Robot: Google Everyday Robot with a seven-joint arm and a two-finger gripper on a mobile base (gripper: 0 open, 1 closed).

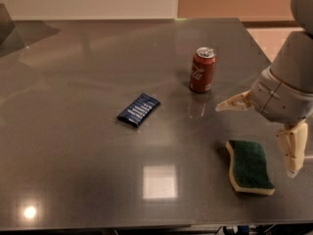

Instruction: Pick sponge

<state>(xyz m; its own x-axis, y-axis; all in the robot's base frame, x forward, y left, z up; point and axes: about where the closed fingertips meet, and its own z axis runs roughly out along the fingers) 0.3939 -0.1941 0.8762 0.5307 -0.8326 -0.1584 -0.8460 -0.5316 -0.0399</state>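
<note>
Green-topped yellow foam sponge [250, 166] lies lower right on grey bench [73, 175]; cream claw [255, 140], spread wide, hangs over it.

You'll find the sponge [250, 166] in the lower right of the frame. It lies flat on the table [73, 170], dark green scouring face up, with pale yellow foam showing along its left and bottom edges. Outline wavy. Long axis runs roughly top to bottom of the frame, slightly skewed. The hand [255, 141] sits just above its upper end, fingers spread wide; no contact seen.
</note>
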